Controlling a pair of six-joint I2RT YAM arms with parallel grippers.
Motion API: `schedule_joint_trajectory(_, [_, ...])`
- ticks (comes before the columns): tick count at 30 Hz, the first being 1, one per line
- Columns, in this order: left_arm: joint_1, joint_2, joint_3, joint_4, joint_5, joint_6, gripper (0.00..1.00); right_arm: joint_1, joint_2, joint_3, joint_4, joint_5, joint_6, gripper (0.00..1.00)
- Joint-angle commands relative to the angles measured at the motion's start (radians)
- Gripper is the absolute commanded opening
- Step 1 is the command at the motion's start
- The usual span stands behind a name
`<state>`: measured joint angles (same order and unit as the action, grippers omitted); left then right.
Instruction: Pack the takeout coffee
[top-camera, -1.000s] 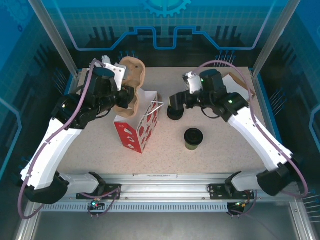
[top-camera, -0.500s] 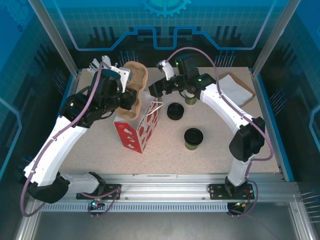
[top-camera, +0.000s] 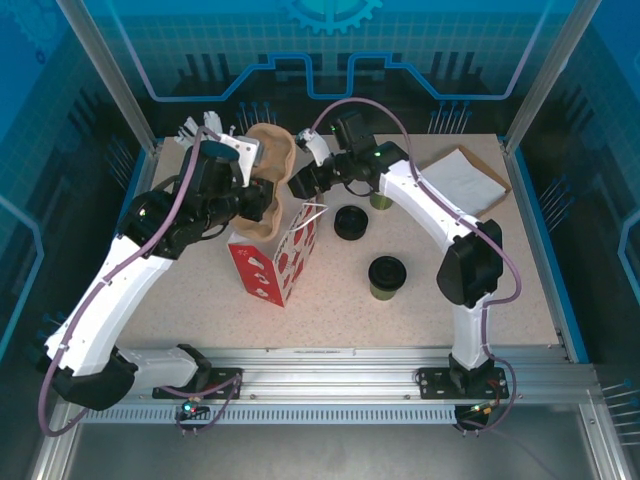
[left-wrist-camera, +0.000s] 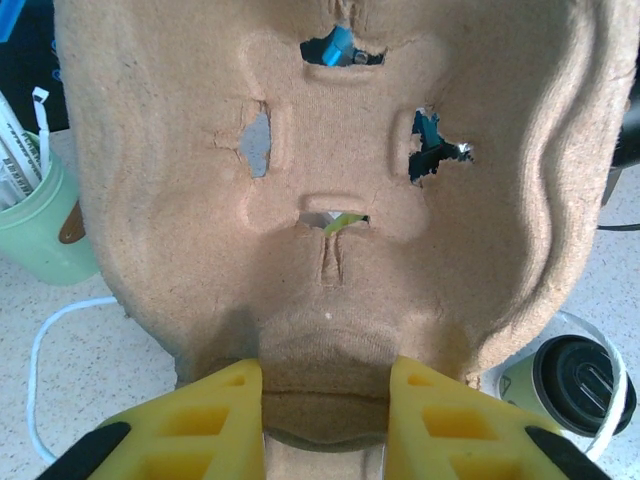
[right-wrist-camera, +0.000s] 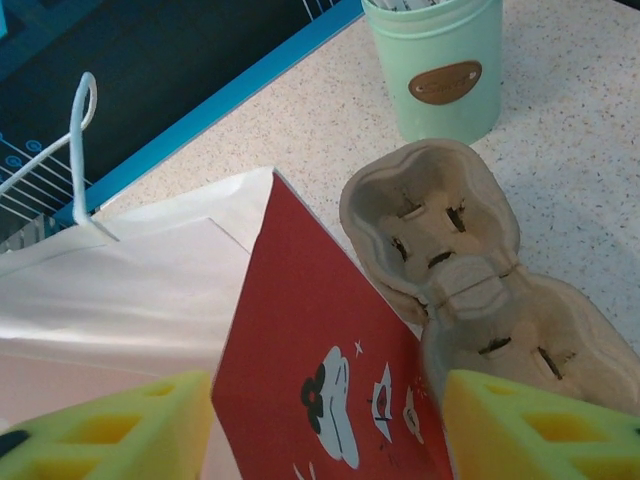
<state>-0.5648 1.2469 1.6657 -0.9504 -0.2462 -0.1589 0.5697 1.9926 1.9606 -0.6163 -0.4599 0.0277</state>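
Coffee (top-camera: 387, 277) upright on the table (top-camera: 470, 300) right of the bag (top-camera: 272, 262), nearer our right claw (top-camera: 298, 186), which we see open astride the bag's rim; our left claw (left-wrist-camera: 325, 425) pinches the tray (left-wrist-camera: 330, 180).

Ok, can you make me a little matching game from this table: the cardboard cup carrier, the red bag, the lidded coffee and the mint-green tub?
Things:
1. pulp cup carrier
2. red paper bag
3. takeout coffee
4. mint-green tub

States:
A. stands on the table, black lid on
B. gripped by the left claw
C. holds white sticks
D. its top edge sits between the open fingers of the right claw

Pairs: 1-B, 2-D, 3-A, 4-C
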Motion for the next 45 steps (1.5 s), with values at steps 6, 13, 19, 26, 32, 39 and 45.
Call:
schedule_joint_trajectory(6, [0.010,-0.001,-0.043,0.055,0.045,-0.015,0.28,0.009,0.026,0.057,-0.025,0.040,0.024,0.47])
schedule_joint_trajectory(13, [0.010,0.012,-0.063,0.064,0.029,-0.011,0.28,0.009,0.025,0.052,-0.027,0.037,0.030,0.42])
schedule_joint_trajectory(19, [0.011,0.031,-0.078,0.084,0.037,-0.021,0.27,0.009,0.022,0.044,-0.017,0.032,0.043,0.37])
schedule_joint_trajectory(26, [0.010,0.042,-0.111,0.104,0.027,-0.027,0.27,0.009,0.020,0.042,-0.014,0.027,0.050,0.35])
schedule_joint_trajectory(32, [0.011,0.040,-0.129,0.101,0.012,-0.037,0.26,0.009,0.018,0.041,-0.013,0.031,0.054,0.33])
schedule_joint_trajectory(39, [0.010,0.039,-0.136,0.095,-0.021,-0.039,0.25,0.009,0.013,0.033,-0.012,0.032,0.055,0.31])
schedule_joint_trajectory(45, [0.010,0.031,-0.153,0.085,-0.046,-0.040,0.25,0.009,0.003,0.024,-0.005,0.044,0.058,0.29])
